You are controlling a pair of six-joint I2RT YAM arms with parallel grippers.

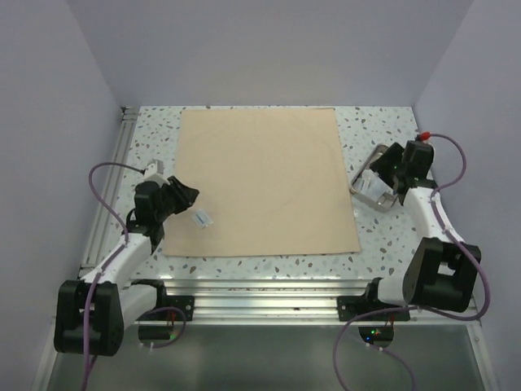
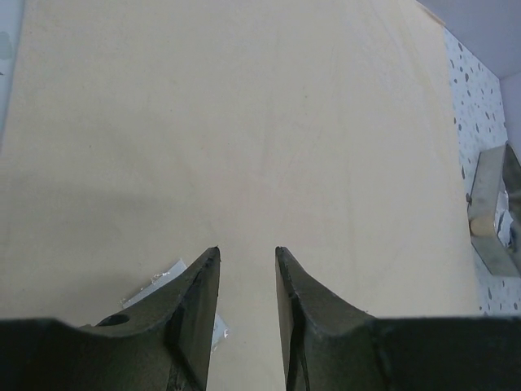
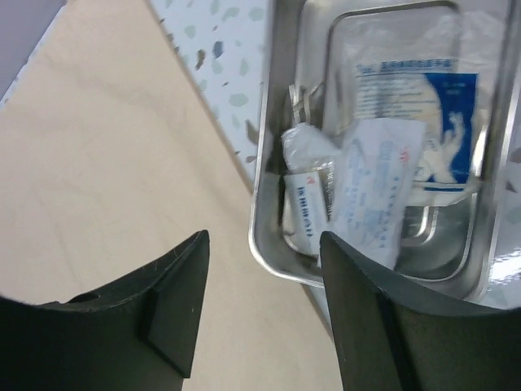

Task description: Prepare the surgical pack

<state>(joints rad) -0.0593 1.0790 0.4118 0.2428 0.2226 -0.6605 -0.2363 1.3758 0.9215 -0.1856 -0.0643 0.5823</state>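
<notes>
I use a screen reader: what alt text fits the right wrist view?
A steel tray holding white sachets and a blue-printed packet sits at the edge of the tan wrap sheet on the speckled table. The right end effector hovers open over the tray's near corner, holding nothing.

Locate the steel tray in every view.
Top external: steel tray at mid-right.
Left wrist: tray at the far right edge, partly cut off.
Right wrist: tray at upper right, holding white sachets.
Shared landmark: beige wrap sheet, just left of the tray everywhere.

Tray (image 1: 362, 169) right of sheet (image 1: 260, 179), perhaps touching
</notes>
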